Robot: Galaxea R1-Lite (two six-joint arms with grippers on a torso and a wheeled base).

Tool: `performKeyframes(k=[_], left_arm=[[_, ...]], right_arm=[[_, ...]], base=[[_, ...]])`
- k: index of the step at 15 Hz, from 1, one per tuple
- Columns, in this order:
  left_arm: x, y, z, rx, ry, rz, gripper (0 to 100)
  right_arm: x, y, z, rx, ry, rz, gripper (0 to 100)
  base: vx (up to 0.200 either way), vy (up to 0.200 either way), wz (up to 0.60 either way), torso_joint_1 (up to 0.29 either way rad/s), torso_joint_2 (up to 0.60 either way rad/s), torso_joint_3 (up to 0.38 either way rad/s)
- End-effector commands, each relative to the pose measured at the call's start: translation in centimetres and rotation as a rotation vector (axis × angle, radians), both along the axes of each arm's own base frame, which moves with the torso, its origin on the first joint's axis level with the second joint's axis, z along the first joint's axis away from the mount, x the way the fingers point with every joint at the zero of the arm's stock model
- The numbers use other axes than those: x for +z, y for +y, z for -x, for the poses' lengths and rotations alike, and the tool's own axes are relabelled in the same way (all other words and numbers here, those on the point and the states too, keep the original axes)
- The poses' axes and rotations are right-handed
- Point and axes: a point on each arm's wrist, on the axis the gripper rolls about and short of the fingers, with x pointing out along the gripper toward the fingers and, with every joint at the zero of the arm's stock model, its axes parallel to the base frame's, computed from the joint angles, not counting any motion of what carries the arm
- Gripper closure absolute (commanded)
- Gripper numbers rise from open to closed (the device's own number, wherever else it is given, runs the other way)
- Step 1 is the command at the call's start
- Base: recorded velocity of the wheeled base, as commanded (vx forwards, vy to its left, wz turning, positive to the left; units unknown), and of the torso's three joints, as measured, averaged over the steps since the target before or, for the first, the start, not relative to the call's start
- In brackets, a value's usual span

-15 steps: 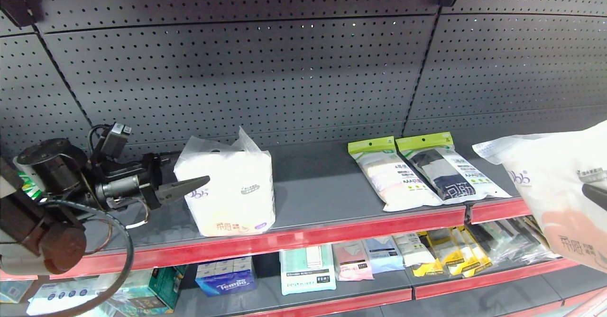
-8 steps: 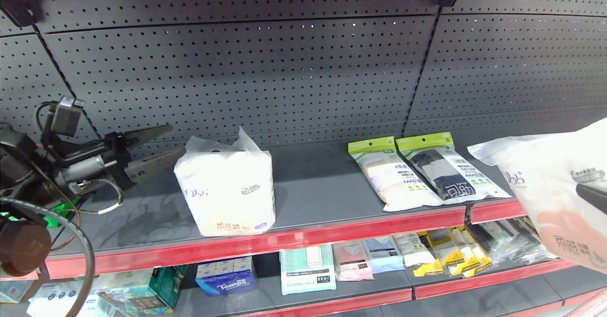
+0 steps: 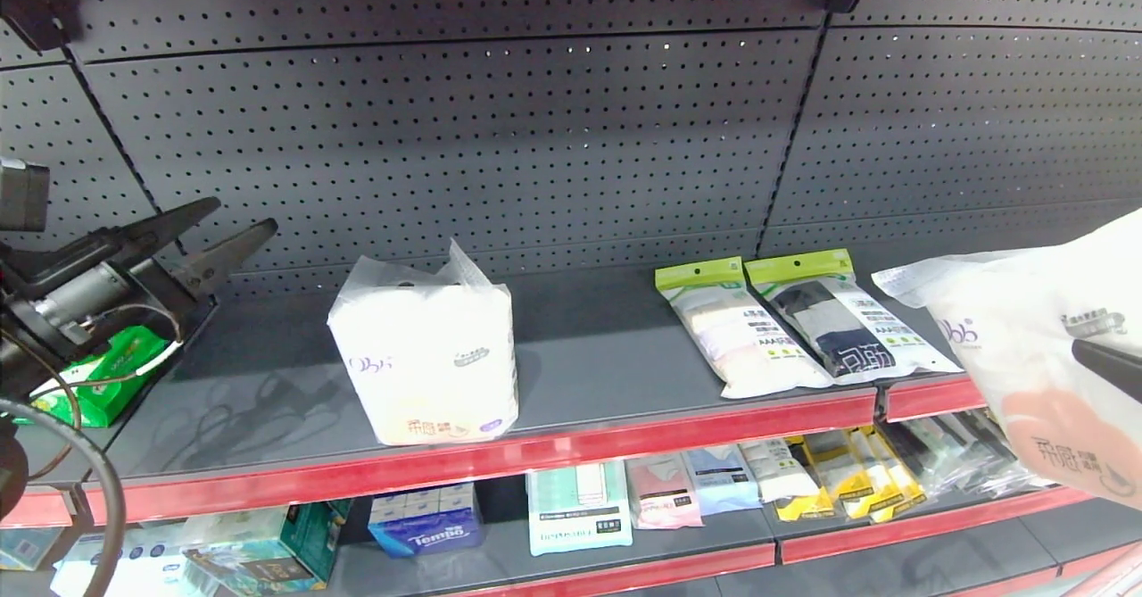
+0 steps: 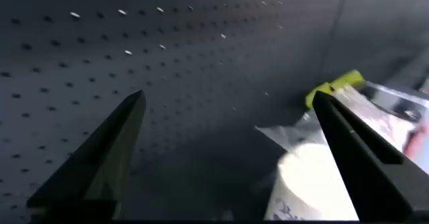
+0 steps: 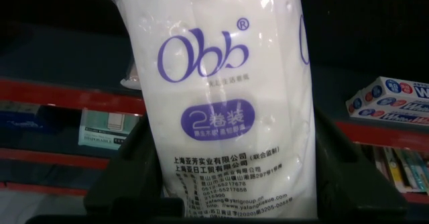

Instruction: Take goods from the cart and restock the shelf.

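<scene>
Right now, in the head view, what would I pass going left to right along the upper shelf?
green pack → standing tissue pack → pale packet → dark packet → held tissue pack, in the air at the shelf's right end

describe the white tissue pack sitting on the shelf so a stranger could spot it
Find the grey shelf with the red front edge, under the pegboard wall. Left of its middle stands one white tissue pack, alone and upright. Unlike the flat green-topped packets to its right, it is blocky with a crumpled plastic top.
</scene>
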Motion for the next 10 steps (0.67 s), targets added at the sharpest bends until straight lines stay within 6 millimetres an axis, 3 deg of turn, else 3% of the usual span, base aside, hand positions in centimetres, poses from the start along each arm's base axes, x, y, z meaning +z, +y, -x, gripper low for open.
performKeyframes(k=[1,7,10], left_arm=[[0.9,0.1,0.6,0.075,-0.037,0.017,0],[1.0,1.0,1.6,0.496,0.071,0.1,0],[1.6,0.6,3.5,0.548,0.174,0.104,0]], right_arm=[[0.1,0.0,-0.3,0.002,0.005,0.0,100],[0.2,0.0,-0.3,0.001,0.0,0.004,100],[0.2,0.0,-0.1,0.002,-0.005,0.008,100]], base=[[0.0,0.0,0.0,0.0,0.0,0.0],[0.0,0.0,0.0,0.0,0.0,0.0],[0.0,0.0,0.0,0.0,0.0,0.0]])
